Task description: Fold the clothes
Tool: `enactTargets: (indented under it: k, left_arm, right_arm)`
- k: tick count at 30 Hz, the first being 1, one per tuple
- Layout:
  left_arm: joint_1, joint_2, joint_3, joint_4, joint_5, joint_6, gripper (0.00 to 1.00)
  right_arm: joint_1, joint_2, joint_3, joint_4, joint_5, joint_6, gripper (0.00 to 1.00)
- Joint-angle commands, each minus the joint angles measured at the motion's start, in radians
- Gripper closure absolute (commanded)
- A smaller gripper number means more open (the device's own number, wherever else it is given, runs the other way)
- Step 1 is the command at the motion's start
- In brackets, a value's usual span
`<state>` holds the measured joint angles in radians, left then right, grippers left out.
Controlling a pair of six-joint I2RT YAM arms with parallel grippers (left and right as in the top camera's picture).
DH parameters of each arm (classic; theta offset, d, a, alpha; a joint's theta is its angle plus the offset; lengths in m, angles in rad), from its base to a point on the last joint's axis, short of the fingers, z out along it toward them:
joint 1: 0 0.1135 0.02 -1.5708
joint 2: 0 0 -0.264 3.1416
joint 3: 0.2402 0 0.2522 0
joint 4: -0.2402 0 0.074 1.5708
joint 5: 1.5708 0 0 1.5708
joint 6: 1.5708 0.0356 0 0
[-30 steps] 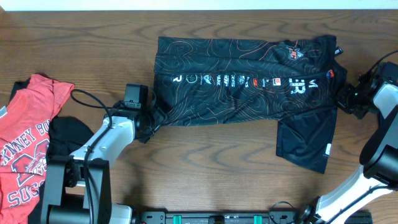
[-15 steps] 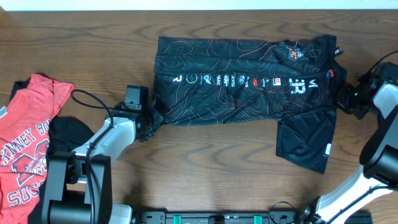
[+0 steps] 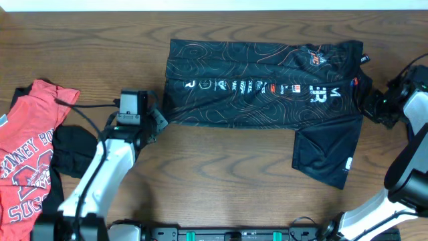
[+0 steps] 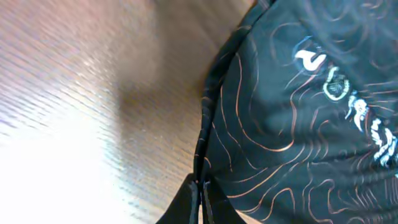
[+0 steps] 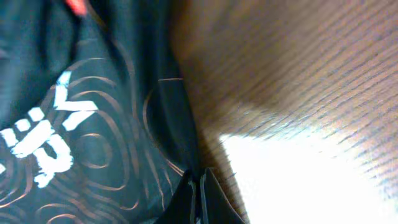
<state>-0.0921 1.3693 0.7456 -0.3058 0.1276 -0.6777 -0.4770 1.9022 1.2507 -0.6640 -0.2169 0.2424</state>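
The left gripper and right gripper each pinch the jersey edge at their tips. The fabric looks thin, limp and slippery, so hems likely hold best.

Bare bench lies open in front of the jersey, between the left arm and the right arm. The sleeve juts into it on the right. Far left, a red T-shirt and a dark piece crowd the left arm.
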Motion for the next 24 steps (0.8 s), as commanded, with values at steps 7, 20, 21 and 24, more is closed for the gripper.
enactTargets:
  k: [7,20,21,24]
  left_arm:
    - [-0.019,-0.055,0.001,-0.096,-0.04,0.058,0.94]
    - [-0.112,-0.133,0.001,-0.102,-0.097,0.079,0.94]
    - [-0.113,-0.145,0.001,-0.105,-0.099,0.079,0.94]
    - [-0.113,-0.183,0.001,-0.125,-0.112,0.079,0.94]
  right_arm:
    - [0.013,-0.089,-0.005,-0.056,0.015,0.066,0.99]
    - [0.013,-0.259,-0.005,-0.19,0.082,0.094,0.98]
    - [0.013,-0.273,-0.005,-0.206,0.087,0.095,0.99]
    - [0.013,-0.294,-0.005,-0.251,0.09,0.094,0.99]
